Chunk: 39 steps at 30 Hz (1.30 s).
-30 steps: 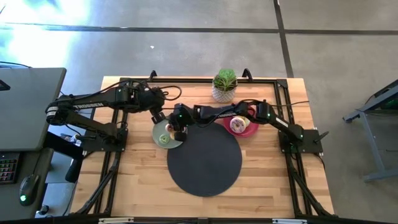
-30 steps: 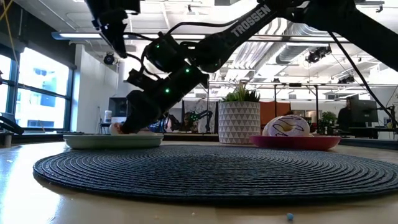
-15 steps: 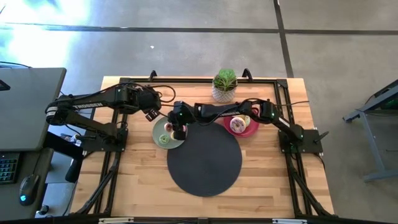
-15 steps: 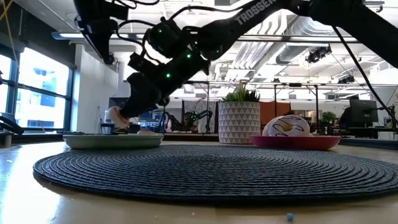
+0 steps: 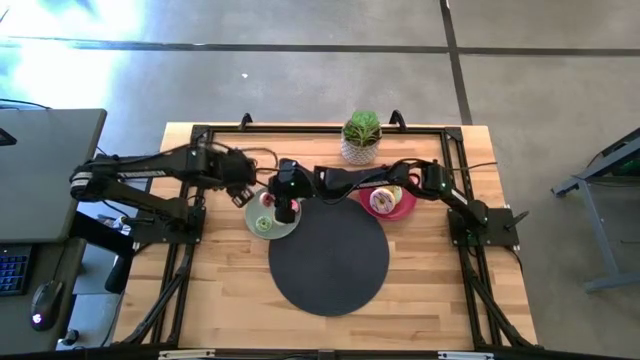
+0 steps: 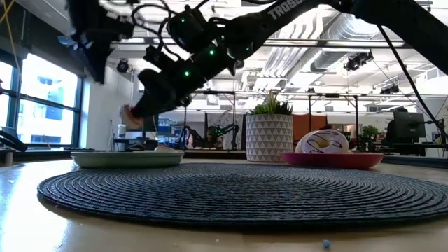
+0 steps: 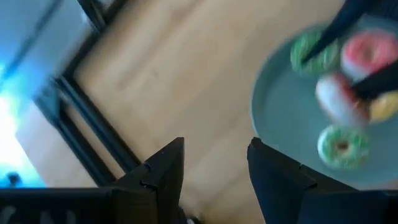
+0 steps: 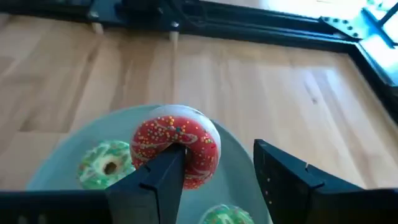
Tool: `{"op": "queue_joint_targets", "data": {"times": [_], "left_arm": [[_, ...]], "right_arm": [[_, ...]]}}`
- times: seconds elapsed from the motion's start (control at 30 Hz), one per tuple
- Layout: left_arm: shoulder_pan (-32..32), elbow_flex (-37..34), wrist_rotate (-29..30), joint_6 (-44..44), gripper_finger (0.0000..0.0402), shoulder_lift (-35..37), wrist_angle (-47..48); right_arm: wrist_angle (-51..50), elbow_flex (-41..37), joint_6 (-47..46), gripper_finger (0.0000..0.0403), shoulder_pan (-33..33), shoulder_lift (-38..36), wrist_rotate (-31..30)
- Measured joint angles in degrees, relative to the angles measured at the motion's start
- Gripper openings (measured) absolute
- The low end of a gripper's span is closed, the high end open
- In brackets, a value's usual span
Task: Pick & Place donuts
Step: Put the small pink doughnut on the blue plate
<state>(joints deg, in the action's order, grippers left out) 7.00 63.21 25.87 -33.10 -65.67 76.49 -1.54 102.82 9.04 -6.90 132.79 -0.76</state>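
Note:
A red-pink sprinkled donut (image 8: 177, 146) is in my right gripper (image 8: 217, 163), above the sage-green plate (image 5: 283, 229). In the low view the donut (image 6: 129, 115) hangs clear over that plate (image 6: 126, 159). On the plate lie two green donuts (image 8: 107, 165) (image 8: 227, 216), a pink one (image 7: 333, 96) and a yellow one (image 7: 382, 106). My left gripper (image 7: 214, 160) is open over bare wood just left of the plate, seen in the high view (image 5: 243, 192). A white donut (image 6: 323, 142) rests on the pink-red plate (image 5: 405, 209). My right gripper holds the red-pink donut at its ring (image 8: 199, 163), coming down on a slant from the table's right. One fingertip (image 8: 168, 163) covers the hole's lower edge. The other finger (image 8: 273, 168) stands outside the rim, and its touch is not plain. The donut is lifted clear, tilted.
A potted plant (image 5: 361, 137) in a white pot stands behind the plates. A round dark woven mat (image 5: 328, 258) lies in front of them. Black frame rails (image 5: 180, 250) run along the table's sides.
My right gripper has risen from the sage-green plate with the red-pink donut, which now hangs clear above it. My left gripper has drawn back toward the table's left edge, away from the plate.

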Motion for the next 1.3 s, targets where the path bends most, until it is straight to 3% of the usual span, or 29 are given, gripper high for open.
{"op": "queue_joint_targets", "data": {"times": [0.17, 0.33, 0.53, 0.67, 0.8, 1.03, 1.3], "left_arm": [[-4.3, -9.9, -5.5, -5.3, 0.0168, 4.0, -3.4], [-10.8, -18.2, -8.9, -4.5, 0.0168, 13.7, -20.6], [-15.0, -31.0, -8.5, 1.8, 0.0168, 23.5, -44.0], [-14.9, -40.0, -7.0, -0.2, 0.0168, 23.8, -52.5], [-14.9, -44.0, -3.2, 1.2, 0.0168, 23.5, -61.5], [-14.9, -43.5, 1.2, 6.1, 0.0168, 23.8, -64.8], [-14.9, -43.4, 1.9, 0.8, 0.0168, 19.1, -59.8]], "right_arm": [[-3.9, -0.2, 0.0, 0.017, 0.0, -0.3, 0.5], [-5.3, -0.1, 0.0, 0.0161, 0.0, -0.3, 0.5], [-1.9, -0.1, 0.0, 0.0154, 0.0, -0.3, 0.6], [-1.2, -0.1, 0.0, 0.0155, 0.4, -0.3, 1.1], [-0.7, -0.1, -0.1, 0.0155, 0.7, -0.3, 1.3], [-0.7, -0.1, -1.5, 0.0155, 0.7, -0.3, 1.4], [-0.8, -0.1, -3.0, 0.0156, 0.6, -0.3, 3.0]]}}
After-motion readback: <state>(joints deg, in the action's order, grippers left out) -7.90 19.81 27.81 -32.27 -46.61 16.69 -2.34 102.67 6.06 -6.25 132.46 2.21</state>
